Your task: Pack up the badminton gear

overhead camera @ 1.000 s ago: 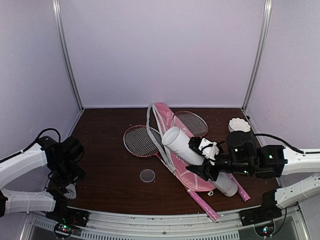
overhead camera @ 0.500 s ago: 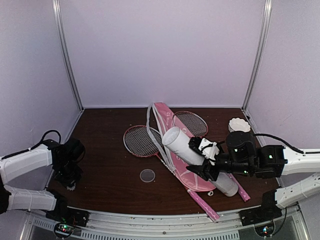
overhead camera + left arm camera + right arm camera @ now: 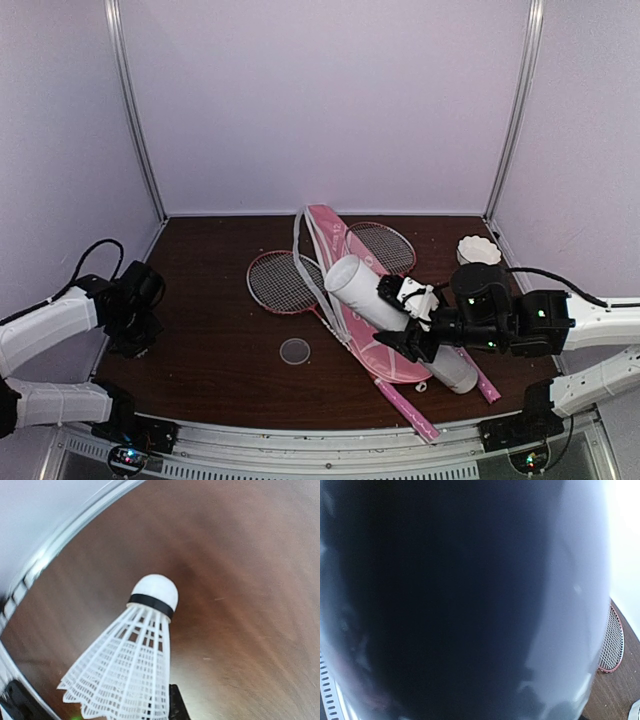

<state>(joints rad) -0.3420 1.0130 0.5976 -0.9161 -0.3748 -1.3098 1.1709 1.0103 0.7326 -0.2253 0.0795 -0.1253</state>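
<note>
- Between the closed fingers of my left gripper: one white shuttlecock, pinched at the skirt. Its cork tip points away from the wrist, above the brown table.
- Right gripper: clamped across the long white tube, jaws spread to the tube's width. The tube is tilted, with its open mouth up and away from the gripper and its other end in the air above the table, near the arm bases. In the right wrist view it fills almost the whole picture.
- Under the tube and right gripper: pink cover, lying flat.
- Left of that gripper, past the tube mouth: first racquet, flat on the table.
- Beyond the gripper: second racquet, partly on the cover.
- Behind the right wrist: white bowl with a scalloped rim.
- Between both grippers: small round dish.
</note>
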